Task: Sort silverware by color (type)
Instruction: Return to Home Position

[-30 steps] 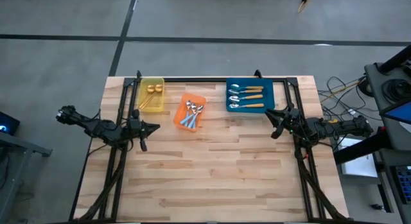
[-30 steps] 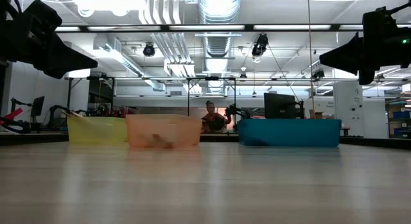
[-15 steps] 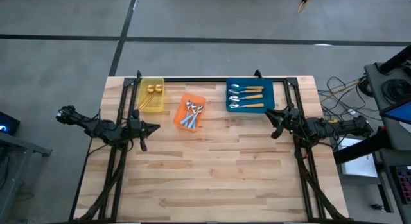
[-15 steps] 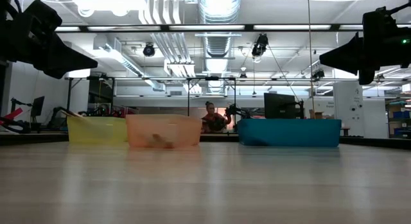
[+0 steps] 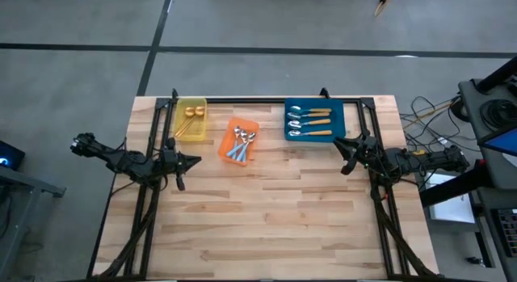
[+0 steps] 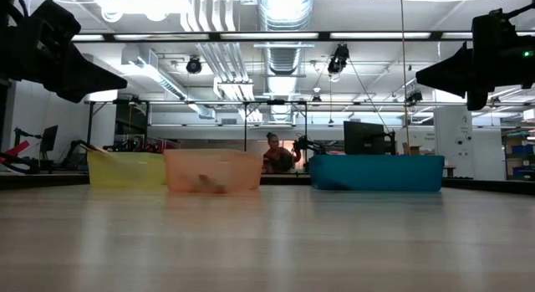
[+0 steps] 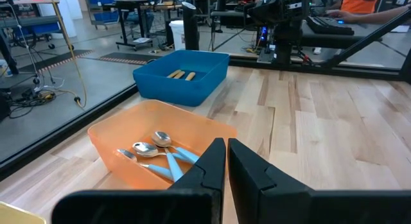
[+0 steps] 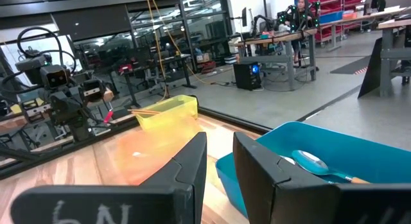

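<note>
The silverware lies in three bins at the table's far side. Thin gold spoons (image 5: 191, 120) lie in the yellow bin (image 5: 179, 105). Blue-handled spoons (image 7: 157, 153) lie in the orange bin (image 7: 122, 131). Orange-handled spoons (image 5: 311, 120) lie in the blue bin (image 5: 339, 119). My left gripper (image 5: 196, 160) hovers above the table's left side, shut and with nothing in it, pointing toward the orange bin. My right gripper (image 5: 339, 143) hovers at the right, just near of the blue bin; its fingers (image 8: 192, 160) stand slightly apart with nothing between them.
Bare wooden tabletop (image 5: 275, 217) stretches from the bins to the near edge. Black frame rails (image 5: 266, 101) run along the table's far edge and down both sides. A person (image 6: 273, 154) sits in the room behind the table.
</note>
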